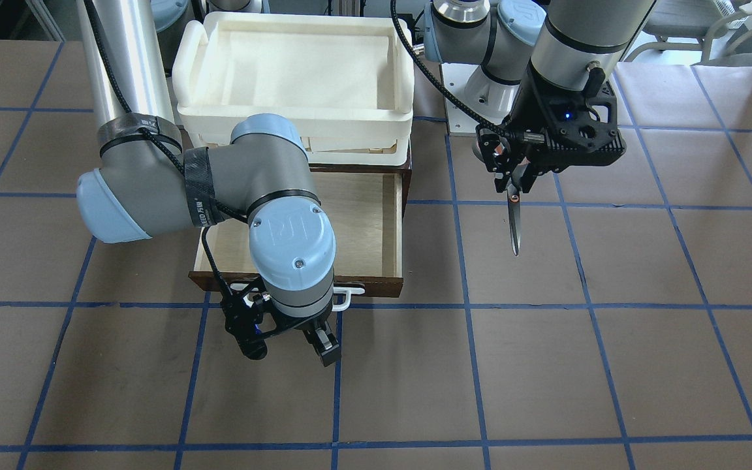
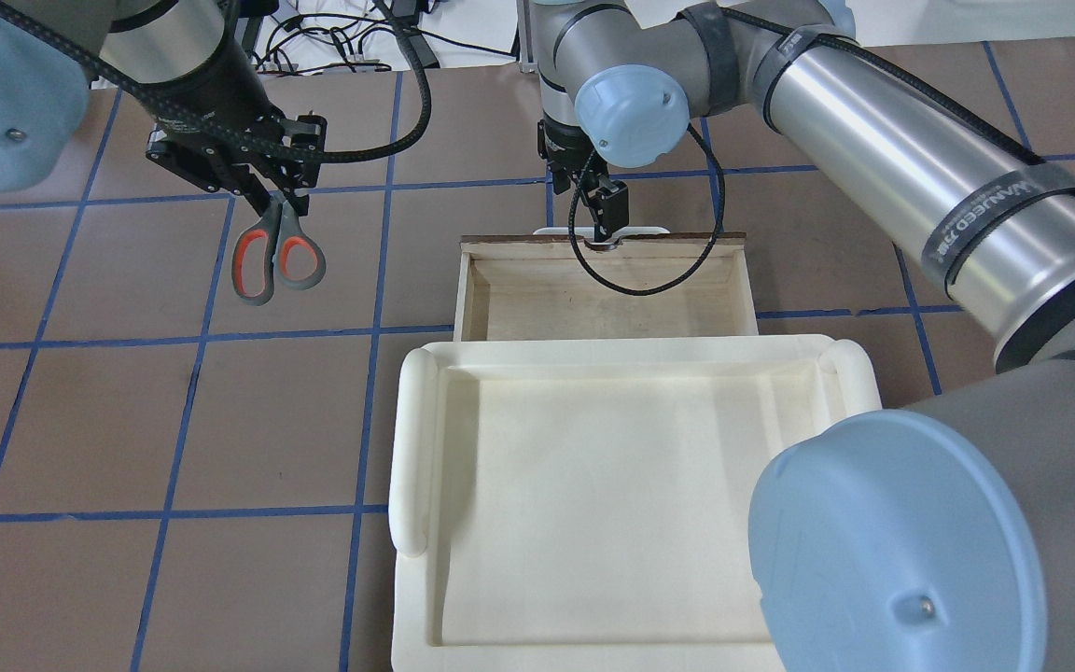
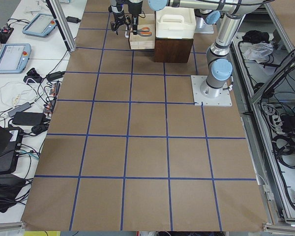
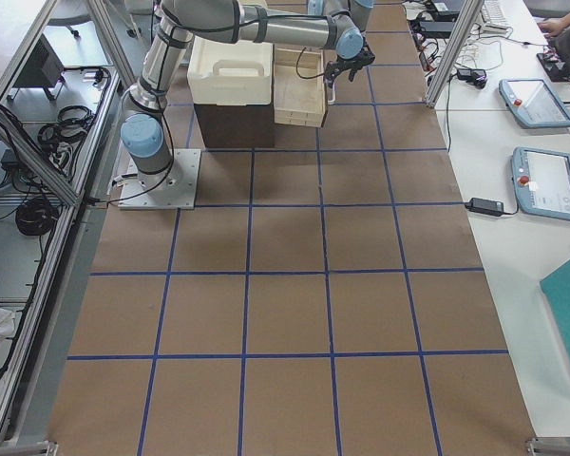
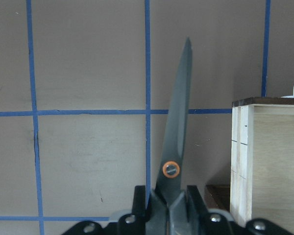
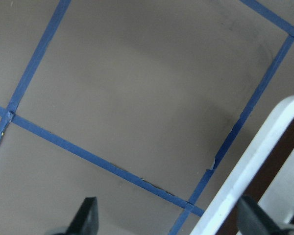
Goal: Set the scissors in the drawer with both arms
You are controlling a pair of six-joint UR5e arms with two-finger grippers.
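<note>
Nearest the robot-side edge of the table, about mid-length, the white foam tray sits on top of the cabinet. Just past it the drawer is pulled out toward the operators' edge, pale plywood inside showing, scissors not in it yet.

Level with the drawer but well off to the robot's left, the scissors hang above the table, blades shut. The tip points to the operators' edge and the orange-lined loops face the robot edge. The left gripper is clamped on them just behind the pivot.

Farthest out, the right gripper hovers just beyond the bar handle, jaws spread wide and gripping nothing.

Handling, as a guess: light, stiff, slick thin metal, sharp tip. They could swivel in a two-finger pinch. The hold just behind the pivot, where they are thickest, looks sound. Best to lower them in flat and release low.

Writing: the strap on the right arm has white letters, roughly "VANUEED", unsure. The joint cap has an embossed logo, not legible
</note>
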